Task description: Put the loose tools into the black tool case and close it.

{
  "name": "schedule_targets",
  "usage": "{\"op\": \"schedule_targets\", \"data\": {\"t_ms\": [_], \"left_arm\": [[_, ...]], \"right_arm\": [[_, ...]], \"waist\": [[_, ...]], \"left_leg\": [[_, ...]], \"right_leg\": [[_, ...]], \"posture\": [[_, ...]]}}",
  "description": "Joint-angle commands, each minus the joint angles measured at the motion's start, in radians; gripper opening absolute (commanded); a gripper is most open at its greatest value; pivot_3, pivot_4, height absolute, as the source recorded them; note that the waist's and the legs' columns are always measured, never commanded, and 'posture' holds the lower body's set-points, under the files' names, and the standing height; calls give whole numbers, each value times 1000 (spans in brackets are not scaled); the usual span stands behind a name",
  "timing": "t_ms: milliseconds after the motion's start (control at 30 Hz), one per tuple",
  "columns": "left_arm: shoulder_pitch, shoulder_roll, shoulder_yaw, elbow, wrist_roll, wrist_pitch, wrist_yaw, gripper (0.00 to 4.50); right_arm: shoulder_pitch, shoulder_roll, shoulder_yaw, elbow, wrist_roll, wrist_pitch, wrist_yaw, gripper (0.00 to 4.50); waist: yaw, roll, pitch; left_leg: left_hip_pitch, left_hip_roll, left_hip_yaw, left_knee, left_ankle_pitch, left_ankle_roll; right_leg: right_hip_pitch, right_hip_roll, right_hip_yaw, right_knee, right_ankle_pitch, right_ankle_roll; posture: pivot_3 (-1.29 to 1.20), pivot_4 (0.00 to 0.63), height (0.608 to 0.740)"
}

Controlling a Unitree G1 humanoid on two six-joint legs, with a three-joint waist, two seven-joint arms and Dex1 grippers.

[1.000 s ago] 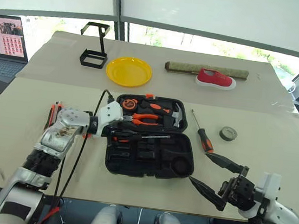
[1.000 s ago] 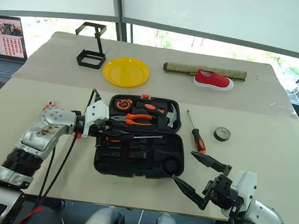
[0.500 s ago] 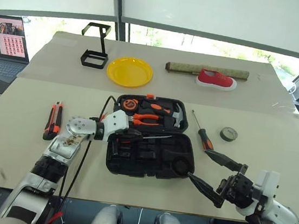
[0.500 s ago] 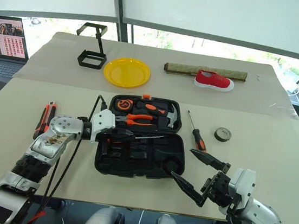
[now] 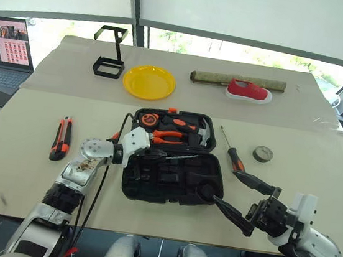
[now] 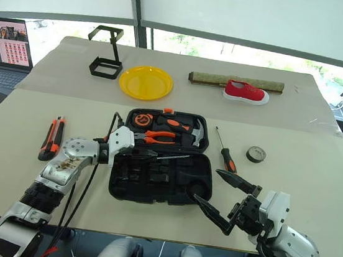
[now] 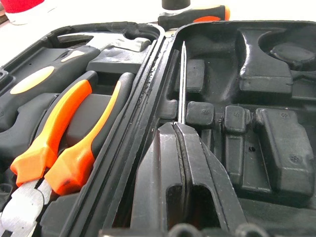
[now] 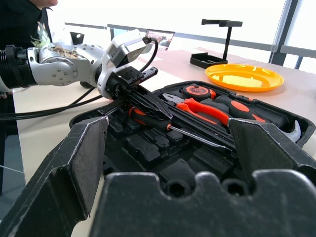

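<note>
- Head views: I am looking down on the black tool case (image 5: pixel 174 160), lying open on the beige table (image 5: pixel 22 173), lid half away from me with orange-handled pliers (image 5: pixel 169 136), a hammer (image 5: pixel 201 134) and a round tape measure (image 5: pixel 149 119) seated in it.
- My left gripper (image 5: pixel 145 155) is reaching over the case's near-left corner, clenched on a black-and-orange screwdriver (image 5: pixel 158 156) whose shaft is running along the hinge line.
- My right gripper (image 5: pixel 242 199) is hovering off the case's near-right corner, released, fingers spread wide and holding nothing.
- The utility knife (image 5: pixel 61 137) is lying well left of the case; a second screwdriver (image 5: pixel 233 155) and the tape roll (image 5: pixel 262 153) are lying to its right.
- Left wrist view: the fingers (image 7: pixel 175 168) are pinched together over the moulded slots, the screwdriver shaft (image 7: pixel 182 81) pointing away beside the hinge.
- Right wrist view: my spread fingers (image 8: pixel 79 163) are framing the open case and the left gripper (image 8: pixel 129 89) gripping the screwdriver handle (image 8: pixel 148 118).
</note>
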Motion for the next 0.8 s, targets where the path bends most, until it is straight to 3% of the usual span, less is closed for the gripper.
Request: {"op": "schedule_targets", "data": {"t_ms": [33,367,533,633,800], "left_arm": [[24,1,-38,-13,34,-1,2,58],[28,51,-166,30,191,-66,-19,58],[23,27,-142,31,166,-30,-2,58],[36,14,-37,-17,14,-38,-41,58],[101,53,190,-127,-272,38,-115,1573]], "right_arm": [[-7,2,3,-36,4,2,-5,4500],[-27,2,22,-27,-5,9,-29,4500],[-49,-6,20,-21,2,39,-45,4500],[-43,-4,-19,-22,17,43,-62,4500],[42,0,-154,-34,1,47,-145,4500]], "waist": [[0,0,0],[-1,1,-2],[3,4,-11],[1,4,-12],[-7,3,-11]], "left_leg": [[0,0,0,0,0,0],[2,0,0,-1,0,0],[3,0,0,-1,-1,1],[3,0,0,-1,-1,1],[-3,1,0,-1,-1,1]], "right_leg": [[0,0,0,0,0,0],[2,0,0,-1,0,0],[3,-1,0,-1,0,0],[3,0,0,-1,-1,0],[-3,0,0,-1,-1,0]], "posture": [[0,150,740],[0,150,740],[0,150,740],[0,150,740],[0,150,740]]}}
